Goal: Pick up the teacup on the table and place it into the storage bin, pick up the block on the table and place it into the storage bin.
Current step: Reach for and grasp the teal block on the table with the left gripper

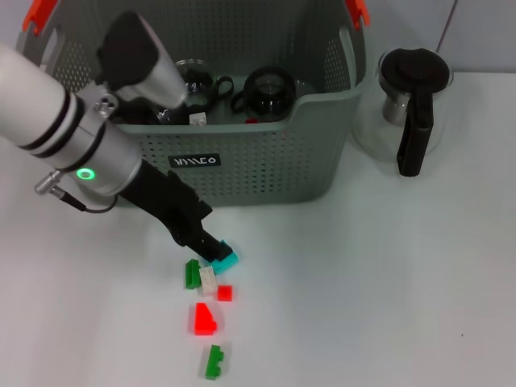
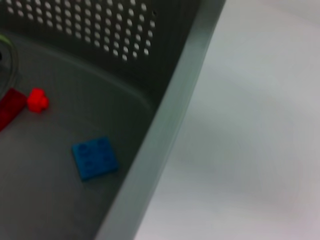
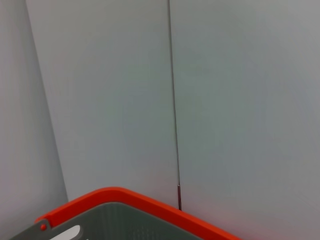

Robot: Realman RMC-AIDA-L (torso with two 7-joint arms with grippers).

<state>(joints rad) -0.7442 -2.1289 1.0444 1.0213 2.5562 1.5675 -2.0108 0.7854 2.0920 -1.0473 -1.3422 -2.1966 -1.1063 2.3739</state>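
- Left end effector (image 1: pixel 216 254) reaches down to the white surface (image 1: pixel 387 290) in front of the storage bin (image 1: pixel 322 153) in the head view, its black fingers open beside a teal block (image 1: pixel 226 260).
- Just beside it lie a green block (image 1: pixel 192 274), a white block (image 1: pixel 208 280) and a small red block (image 1: pixel 224 293); a larger red block (image 1: pixel 203 319) and another green block (image 1: pixel 214 362) lie nearer the robot.
- Glass teacups (image 1: pixel 268 92) sit inside the bin, and a glass teapot (image 1: pixel 409 105) stands on the surface to its right.
- Left wrist view: the bin's floor holds a blue block (image 2: pixel 95 158) and a red block (image 2: pixel 37 99) near the grey wall.
- Right wrist view: only the bin's orange-red handle top (image 3: pixel 125 197) against a pale wall; the right end effector's state cannot be told.
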